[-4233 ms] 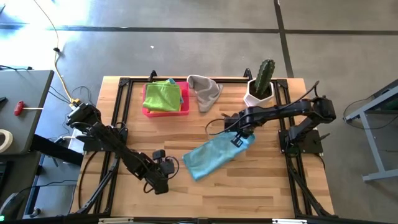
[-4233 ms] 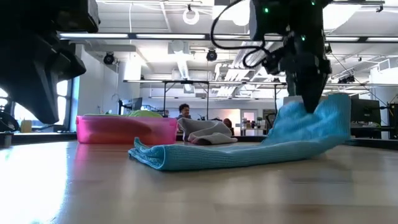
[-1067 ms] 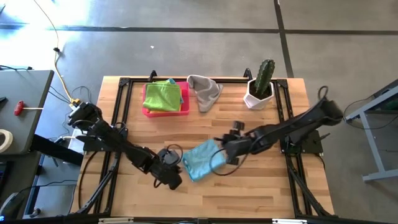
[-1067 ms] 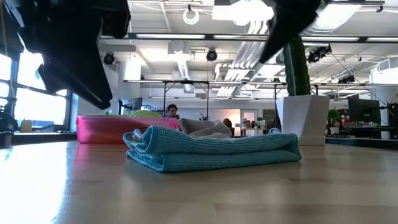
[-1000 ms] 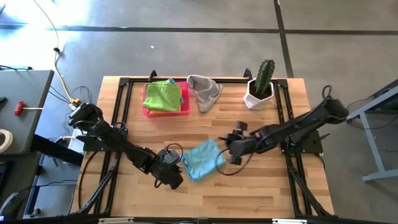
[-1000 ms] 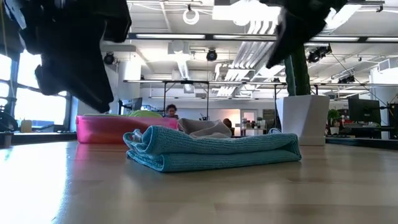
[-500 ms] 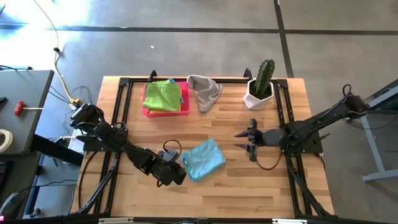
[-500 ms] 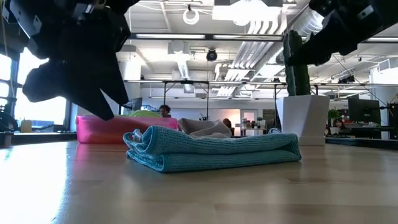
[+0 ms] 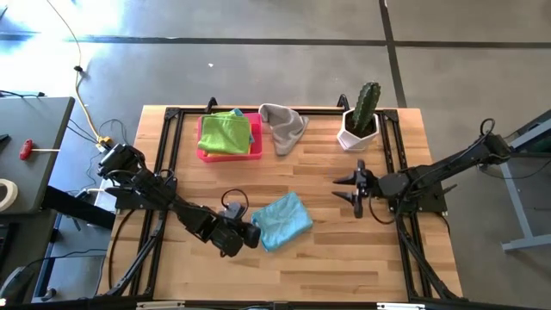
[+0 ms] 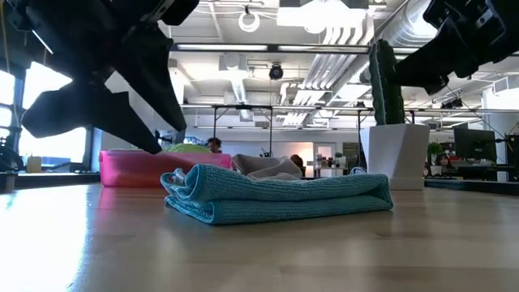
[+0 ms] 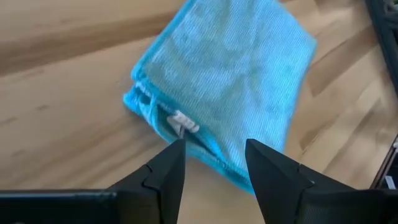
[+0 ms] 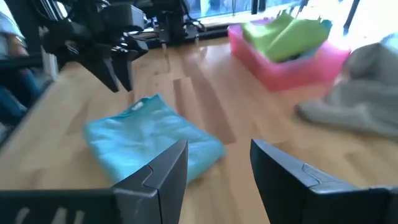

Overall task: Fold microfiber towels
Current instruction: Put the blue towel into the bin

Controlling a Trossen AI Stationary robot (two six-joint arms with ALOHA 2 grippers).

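Left gripper point(image 9: 250, 233), fingers apart, sits just left of the folded light blue towel point(image 9: 281, 220) at table centre-near. Right gripper point(image 9: 357, 189), fingers apart, hangs right of it, clear.

In the low view, both arms are cut off by the top edge, but both grippers' fingers show there. The folded light blue towel point(image 10: 276, 197) hides the lower part of the grey towel point(image 10: 268, 168) behind it, and the pink tray point(image 10: 154, 168) hides all but a sliver of lime cloth above its rim. In the high view, the green towel point(image 9: 227, 131) covers whatever else lies in the tray, apart from a blue edge. The small white tag point(image 11: 182, 122) on the blue towel is too small to read.
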